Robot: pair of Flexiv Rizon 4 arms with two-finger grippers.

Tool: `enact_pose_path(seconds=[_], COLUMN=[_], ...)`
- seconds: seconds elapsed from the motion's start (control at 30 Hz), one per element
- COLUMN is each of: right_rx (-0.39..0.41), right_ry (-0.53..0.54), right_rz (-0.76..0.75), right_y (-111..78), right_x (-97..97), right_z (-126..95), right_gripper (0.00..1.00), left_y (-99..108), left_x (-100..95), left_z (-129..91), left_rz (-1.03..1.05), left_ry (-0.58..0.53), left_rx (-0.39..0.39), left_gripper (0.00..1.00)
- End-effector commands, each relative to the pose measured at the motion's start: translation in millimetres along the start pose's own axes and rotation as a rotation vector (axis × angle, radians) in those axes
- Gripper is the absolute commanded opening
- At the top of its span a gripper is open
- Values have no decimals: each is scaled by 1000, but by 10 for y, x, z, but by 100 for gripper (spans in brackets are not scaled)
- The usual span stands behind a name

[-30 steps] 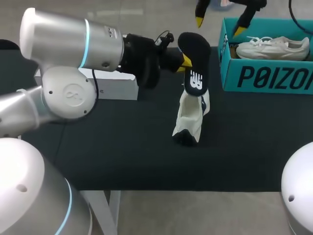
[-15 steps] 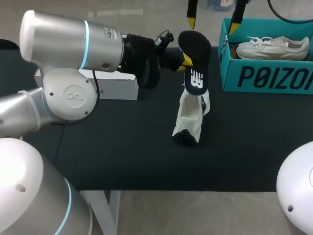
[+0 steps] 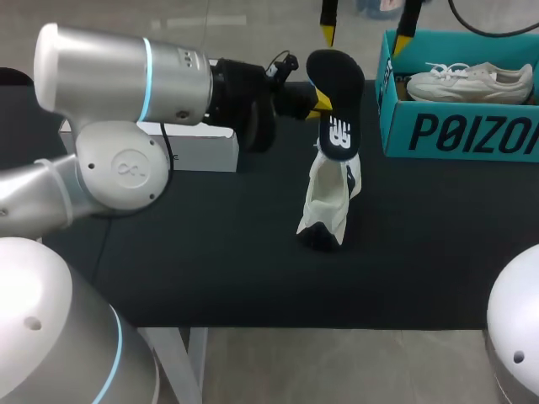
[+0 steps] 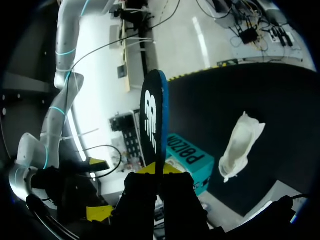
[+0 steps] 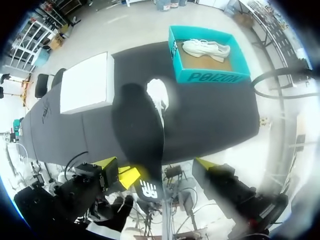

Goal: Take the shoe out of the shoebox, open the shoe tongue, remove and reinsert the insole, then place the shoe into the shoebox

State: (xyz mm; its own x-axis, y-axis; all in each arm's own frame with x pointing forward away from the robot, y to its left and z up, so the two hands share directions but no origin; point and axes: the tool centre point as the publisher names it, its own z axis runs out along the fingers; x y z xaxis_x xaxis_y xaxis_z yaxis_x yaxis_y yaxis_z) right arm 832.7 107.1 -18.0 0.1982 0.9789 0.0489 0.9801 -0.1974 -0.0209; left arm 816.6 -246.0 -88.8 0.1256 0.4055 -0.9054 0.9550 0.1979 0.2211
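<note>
Matt black insole (image 3: 338, 93), soft white cloth shoe (image 3: 328, 200), teal cardboard shoebox (image 3: 455, 135), matt dark table (image 3: 210, 252).

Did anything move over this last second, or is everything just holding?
The right gripper, open, turned a little at about the same height. Its fingers swung upright and are still in the head view. Nothing was taken hold of or let go. The left gripper stayed shut on the upright insole. The shoe on the table, the shoebox and the second shoe inside it did not move.
</note>
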Motion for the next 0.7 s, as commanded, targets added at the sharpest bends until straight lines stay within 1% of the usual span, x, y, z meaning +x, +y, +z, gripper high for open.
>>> enact_pose_path(seconds=[0.03, 0.13, 0.3, 0.47, 0.6, 0.7], right_rx=[1, -7, -10, -5, -3, -15], right_ry=[35, 27, 28, 39, 68, 48], right_rz=[19, -9, 26, -2, 8, -15], right_y=[17, 20, 24, 20, 22, 2], right_x=[-49, 1, -84, -43, -75, -47], right_z=[-34, -44, -53, -21, -16, -24], right_gripper=[100, 100, 100, 100, 100, 100], left_y=[-36, -56, -74, -84, -88, -89], left_x=[9, 12, 5, 14, 9, 8], left_z=[16, 33, 24, 3, -10, -13], left_rz=[2, 1, -2, -8, -11, -10], left_ry=[0, 2, 1, 4, 4, 6], left_rx=[-4, -2, -2, -7, -12, -15], left_gripper=[0, 0, 0, 0, 0, 0])
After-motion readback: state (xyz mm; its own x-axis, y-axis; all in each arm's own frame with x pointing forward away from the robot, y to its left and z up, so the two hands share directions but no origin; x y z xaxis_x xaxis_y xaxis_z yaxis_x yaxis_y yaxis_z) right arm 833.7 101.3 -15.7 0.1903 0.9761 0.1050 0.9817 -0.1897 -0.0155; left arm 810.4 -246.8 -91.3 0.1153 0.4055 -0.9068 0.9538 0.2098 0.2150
